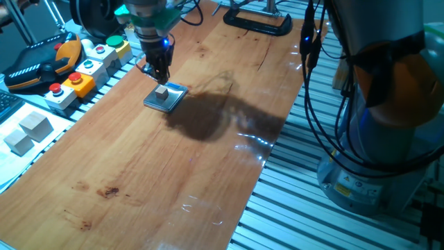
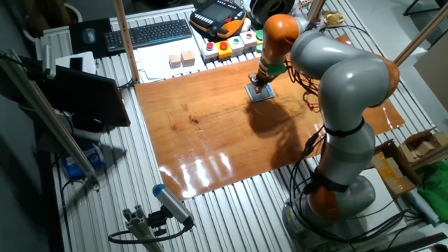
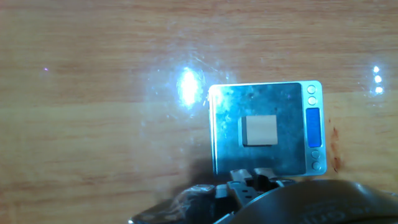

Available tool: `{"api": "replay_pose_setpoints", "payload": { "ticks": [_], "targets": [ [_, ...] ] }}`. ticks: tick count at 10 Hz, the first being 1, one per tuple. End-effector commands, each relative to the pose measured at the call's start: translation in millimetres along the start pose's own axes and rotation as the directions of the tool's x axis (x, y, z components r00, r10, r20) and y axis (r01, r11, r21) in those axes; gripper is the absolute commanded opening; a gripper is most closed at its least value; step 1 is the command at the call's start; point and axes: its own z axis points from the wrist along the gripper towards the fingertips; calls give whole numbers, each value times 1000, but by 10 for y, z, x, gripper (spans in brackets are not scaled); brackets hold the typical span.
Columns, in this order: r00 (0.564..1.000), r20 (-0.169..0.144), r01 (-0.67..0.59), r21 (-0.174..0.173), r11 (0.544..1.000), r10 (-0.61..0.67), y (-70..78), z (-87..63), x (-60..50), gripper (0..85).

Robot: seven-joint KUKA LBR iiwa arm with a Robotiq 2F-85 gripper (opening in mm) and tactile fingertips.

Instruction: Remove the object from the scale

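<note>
Wooden table [image 1: 173, 173] bears the scale [image 1: 173, 102], aluminium slats [image 1: 305, 201] alongside.

We see the tiny beige cube [image 3: 259, 130] resting flat at the centre of the square silvery scale [image 3: 229, 118].

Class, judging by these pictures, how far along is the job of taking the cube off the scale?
Done: the gripper hangs just above the scale. In hand: nothing; the small cube sits on the plate, ungrasped. Left: lower, grip it, lift it off and set it on the table.
</note>
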Motion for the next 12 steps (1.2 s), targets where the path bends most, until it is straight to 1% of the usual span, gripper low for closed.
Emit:
{"api": "replay_pose_setpoints", "payload": {
  "ticks": [1, 2, 3, 4, 5, 7, 10, 12],
  "targets": [
    [1000, 4, -10, -10, 1000, 10, -2, 17, -9, 447],
    [1000, 10, -20, -15, 1000, 20, -5, 39, -25, 540],
    [1000, 19, -20, -19, 1000, 20, -24, 86, -53, 603],
    [1000, 23, -20, -25, 999, 21, -43, 132, -74, 623],
    [999, 28, -20, -30, 999, 21, -59, 173, -88, 637],
    [999, 30, -25, -33, 999, 26, -80, 237, -114, 637],
    [999, 36, -22, -39, 999, 24, -120, 369, -169, 620],
    [999, 36, -18, -45, 999, 20, -163, 407, -201, 623]
  ]
}}
